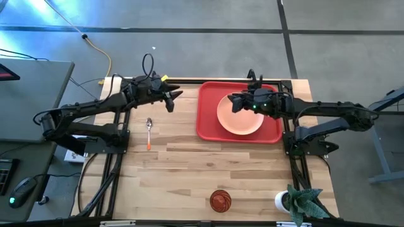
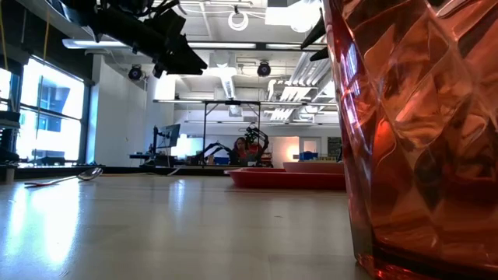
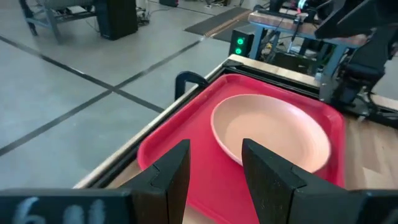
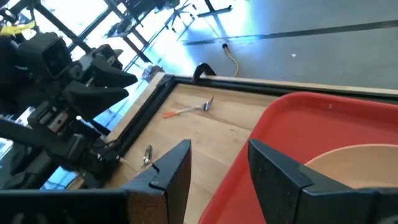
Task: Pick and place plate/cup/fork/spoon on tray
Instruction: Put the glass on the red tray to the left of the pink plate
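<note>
While the left gripper [image 1: 173,99] hovers off the tray's [image 1: 207,126] left edge, fingers [image 3: 172,177] parted and empty, the right gripper [image 1: 235,101] sits over the plate [image 1: 240,116], also spread with nothing held. Plate is plain peach, round, resting in the red tray at the table's far side. Spoon [image 1: 149,130] lies on bare wood left of the tray, orange handle toward the near edge; cup [image 1: 220,200], dark red-orange, stands at the near edge.
</note>
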`<state>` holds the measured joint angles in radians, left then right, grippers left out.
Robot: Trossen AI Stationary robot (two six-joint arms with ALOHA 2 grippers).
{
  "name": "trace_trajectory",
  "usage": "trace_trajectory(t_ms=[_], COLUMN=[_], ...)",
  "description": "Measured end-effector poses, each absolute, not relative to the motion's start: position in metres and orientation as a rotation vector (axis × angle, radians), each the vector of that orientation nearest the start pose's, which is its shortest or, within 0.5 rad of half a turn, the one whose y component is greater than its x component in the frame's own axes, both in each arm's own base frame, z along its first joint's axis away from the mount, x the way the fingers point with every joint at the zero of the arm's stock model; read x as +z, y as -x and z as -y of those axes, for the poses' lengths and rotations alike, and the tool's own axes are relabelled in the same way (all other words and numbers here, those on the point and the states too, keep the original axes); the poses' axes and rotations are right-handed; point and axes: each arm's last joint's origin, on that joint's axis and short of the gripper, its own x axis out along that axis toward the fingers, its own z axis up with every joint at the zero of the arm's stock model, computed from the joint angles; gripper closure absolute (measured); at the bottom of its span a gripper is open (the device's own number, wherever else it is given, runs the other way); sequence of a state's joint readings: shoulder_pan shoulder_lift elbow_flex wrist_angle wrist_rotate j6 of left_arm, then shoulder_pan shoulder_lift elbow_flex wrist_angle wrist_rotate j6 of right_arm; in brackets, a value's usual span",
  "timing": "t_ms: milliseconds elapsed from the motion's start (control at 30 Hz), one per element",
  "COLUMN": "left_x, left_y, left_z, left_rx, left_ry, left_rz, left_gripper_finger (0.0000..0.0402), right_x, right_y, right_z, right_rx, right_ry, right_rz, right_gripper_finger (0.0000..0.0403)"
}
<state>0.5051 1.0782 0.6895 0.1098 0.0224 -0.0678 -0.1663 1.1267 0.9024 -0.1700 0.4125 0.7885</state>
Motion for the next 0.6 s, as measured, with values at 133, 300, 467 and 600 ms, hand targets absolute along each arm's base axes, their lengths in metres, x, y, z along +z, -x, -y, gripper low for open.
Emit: trace_trajectory(t_ms=[133,300,467,600], left_x=[0.272,0.272,0.273,0.275], left_y=[-0.204,-0.199,-0.194,-0.192], left_z=[-0.121,-0.131,-0.139,-0.138], left_rx=[0.510,0.522,0.482,0.483], left_ry=[0.085,0.019,0.024,0.064], left_rz=[-0.276,-0.282,-0.268,-0.254], left_gripper_finger=[0.0268,0.0268,0.0268,0.0268], right_x=[0.311,0.312,0.312,0.312], right_y=[-0.240,-0.239,-0.239,-0.239], right_z=[0.056,0.057,0.057,0.057], right_rx=[-0.722,-0.770,-0.781,-0.794], right_ry=[-0.754,-0.793,-0.796,-0.784], right_rz=[-0.109,-0.063,-0.054,-0.051], right_gripper_finger=[0.0253,0.0253,0.0253,0.0253])
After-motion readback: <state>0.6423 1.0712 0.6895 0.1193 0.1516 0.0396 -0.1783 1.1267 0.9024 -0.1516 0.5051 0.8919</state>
